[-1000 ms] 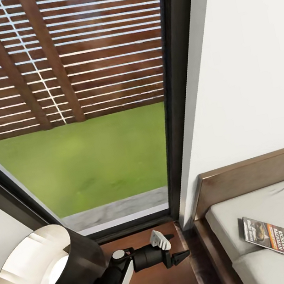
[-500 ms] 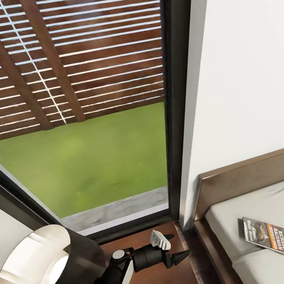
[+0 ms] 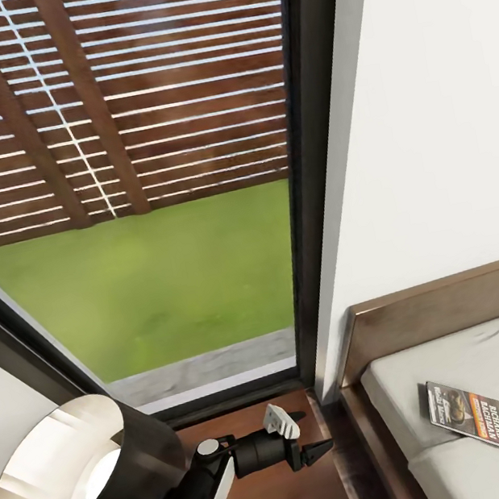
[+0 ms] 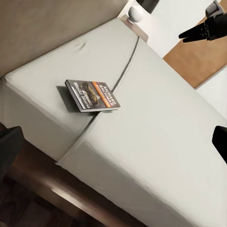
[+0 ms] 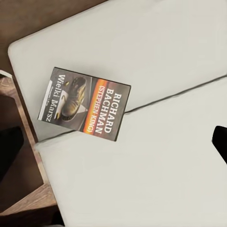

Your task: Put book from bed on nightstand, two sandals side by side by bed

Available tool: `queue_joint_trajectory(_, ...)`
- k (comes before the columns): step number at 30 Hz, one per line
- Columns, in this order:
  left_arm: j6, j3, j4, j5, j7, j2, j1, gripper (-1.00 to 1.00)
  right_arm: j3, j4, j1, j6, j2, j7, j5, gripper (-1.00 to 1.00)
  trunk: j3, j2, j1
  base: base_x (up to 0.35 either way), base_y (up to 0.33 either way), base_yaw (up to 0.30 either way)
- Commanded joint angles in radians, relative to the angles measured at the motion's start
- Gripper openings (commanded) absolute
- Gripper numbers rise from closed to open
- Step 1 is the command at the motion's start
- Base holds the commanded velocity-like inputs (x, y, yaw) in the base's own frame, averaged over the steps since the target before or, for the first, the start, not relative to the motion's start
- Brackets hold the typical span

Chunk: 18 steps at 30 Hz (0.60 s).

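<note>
The book lies flat on the bed's pale mattress, near the headboard corner, with its dark cover and orange band facing up. It also appears as the book and the book. My left gripper hovers open over the reddish-brown nightstand, left of the bed, its fingers pointing toward the book. My right gripper hangs open above the mattress, beside the book and not touching it. From the left wrist it shows as the right gripper high over the far side. The sandals are out of view.
A dark lamp shade stands on the nightstand beside my left arm. Behind it rises a tall dark-framed window, giving onto grass and a slatted fence. A white wall and the wooden headboard bound the bed.
A small dark tip has appeared at the right edge of the head view, over the mattress. The left arm and the book have not moved.
</note>
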Motion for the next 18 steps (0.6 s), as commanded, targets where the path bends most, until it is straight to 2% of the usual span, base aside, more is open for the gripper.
queue_joint_trajectory(1, 0.010, -0.002, 0.000, 0.010, -0.002, 0.000, -0.001, 1.00, -0.004, -0.001, -0.002, 0.005, 0.002, 0.008, 0.009, 1.00, -0.004, -0.008, 0.004, 0.000, 0.000, 0.000)
queue_joint_trajectory(18, 0.010, -0.002, 0.000, 0.009, -0.002, 0.000, -0.001, 1.00, -0.004, -0.008, -0.002, 0.005, 0.005, 0.008, 0.009, 1.00, -0.057, -0.127, 0.069, 0.000, 0.000, 0.000)
